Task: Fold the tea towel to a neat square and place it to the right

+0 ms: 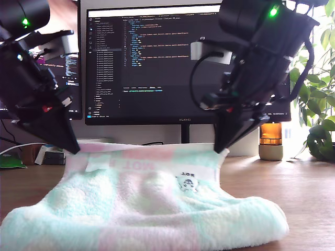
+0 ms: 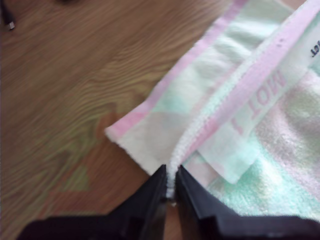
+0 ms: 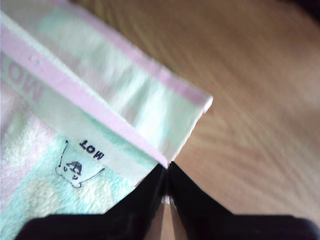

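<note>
Because the tea towel is soft terry cloth, it behaves as a limp, light sheet: it sags between any two held points, drapes over its own folds and offers no stiffness to push against. It lies on the wooden desk in front of the monitor, with its near part bunched in a rounded roll toward the exterior camera and its far edge lifted.

My first gripper is clenched on the pink-banded edge at the corner toward the exterior view's left; the first wrist view shows the hem pinched thin between the closed jaws. My second gripper is likewise clamped on the opposite corner of that same edge, toward the exterior view's right, close to the small printed tag.

Handling notes:
- The pile is grippy, not slick, so a corner pinch probably holds well, yet only a narrow strip of hem sits in each jaw.
- Corners and the banded hem are the correct grasp points; the middle gives nothing firm to take.
- Both corners should travel level and together, as uneven tension likely skews the fold.
- The cloth is not fragile; dragging across the desk risks rumpling the lower layer.
</note>
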